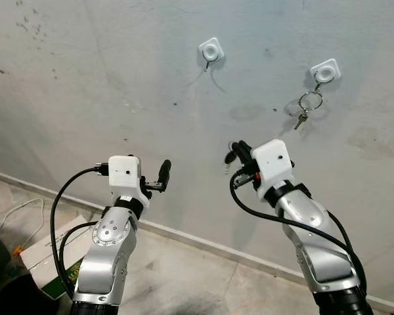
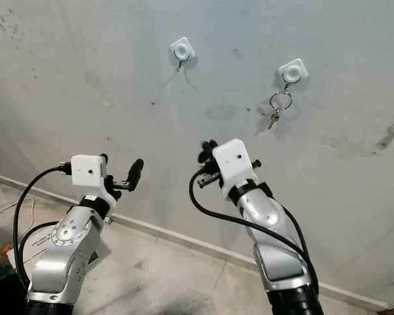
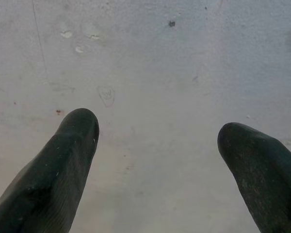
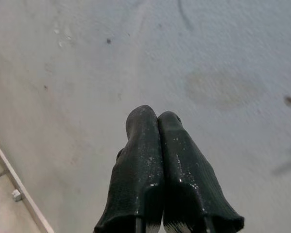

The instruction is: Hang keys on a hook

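A pale grey, stained wall (image 1: 85, 85) is seen from the robot's head, with two white square hooks fixed high on it. The keys (image 1: 307, 105), on a metal ring, are hung from the right hook (image 1: 326, 70); a single small key dangles below the ring, against the wall. The left hook (image 1: 211, 50) carries nothing, and a thin curved mark is seen on the wall just beside it.

Both silver arms are raised toward the wall, well below the hooks. The right gripper (image 4: 156, 119) is held below and to the left of the keys, well apart from them; in the right wrist view its two black fingers (image 4: 140, 160) are pressed together along their length, clenched on another ring with a key hanging from it. The left gripper (image 3: 157, 128) is held lower and further left, near the wall; in the left wrist view its fingers (image 3: 70, 150) are spread wide apart, released, with bare wall between them. Black cables (image 1: 262, 213) are looped from the white wrist housings along each arm.

At the foot of the wall a light skirting strip (image 1: 197, 239) is seen meeting the grey floor (image 1: 184, 282). In the lower left corner a white and green box (image 1: 49, 259) lies on the floor, with a white cord (image 1: 16, 213) beside it.
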Motion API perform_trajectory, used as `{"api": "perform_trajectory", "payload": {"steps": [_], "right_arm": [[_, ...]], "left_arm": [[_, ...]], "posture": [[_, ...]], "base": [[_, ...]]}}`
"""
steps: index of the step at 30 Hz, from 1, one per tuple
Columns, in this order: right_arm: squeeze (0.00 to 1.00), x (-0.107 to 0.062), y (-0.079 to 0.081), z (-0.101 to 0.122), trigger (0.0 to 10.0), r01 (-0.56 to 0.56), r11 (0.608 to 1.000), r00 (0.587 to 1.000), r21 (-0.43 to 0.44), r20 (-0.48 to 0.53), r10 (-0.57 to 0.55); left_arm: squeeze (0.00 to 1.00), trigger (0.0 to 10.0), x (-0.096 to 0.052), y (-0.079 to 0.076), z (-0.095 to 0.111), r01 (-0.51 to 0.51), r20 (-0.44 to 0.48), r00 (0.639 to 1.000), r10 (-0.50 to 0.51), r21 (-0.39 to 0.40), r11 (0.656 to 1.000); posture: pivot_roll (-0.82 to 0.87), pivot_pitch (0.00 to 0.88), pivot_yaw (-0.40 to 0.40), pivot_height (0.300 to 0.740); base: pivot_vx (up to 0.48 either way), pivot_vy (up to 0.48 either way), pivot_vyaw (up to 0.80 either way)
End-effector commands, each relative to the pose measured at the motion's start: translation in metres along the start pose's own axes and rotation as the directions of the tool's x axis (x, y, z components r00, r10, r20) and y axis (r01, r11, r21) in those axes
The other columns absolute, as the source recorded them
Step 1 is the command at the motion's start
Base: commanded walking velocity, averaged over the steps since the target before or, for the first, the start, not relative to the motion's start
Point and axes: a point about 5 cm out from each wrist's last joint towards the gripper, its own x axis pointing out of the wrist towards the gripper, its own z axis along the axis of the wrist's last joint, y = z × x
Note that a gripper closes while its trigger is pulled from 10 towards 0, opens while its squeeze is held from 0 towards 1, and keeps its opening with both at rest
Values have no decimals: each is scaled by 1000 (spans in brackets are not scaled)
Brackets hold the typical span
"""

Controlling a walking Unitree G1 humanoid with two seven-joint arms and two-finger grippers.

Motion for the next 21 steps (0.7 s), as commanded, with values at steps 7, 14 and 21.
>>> {"api": "perform_trajectory", "payload": {"steps": [7,14,21], "right_arm": [[0,-8,-4,2,10000,15,1000,1000,-9,2,-15],[0,-9,-11,4,10000,40,999,999,-16,5,-40],[0,-8,-11,4,10000,48,999,999,-17,2,-48]], "left_arm": [[0,10000,1,1,3,5,-2,1000,-5,-11,1000],[0,10000,2,0,4,11,-5,1000,-11,-16,1000],[0,10000,2,0,4,9,-10,1000,-9,-15,1000]], "posture": [[-47,60,16,740],[-46,58,17,740],[-46,55,17,740]], "base": [[0,399,0],[0,451,0],[0,444,0]]}}
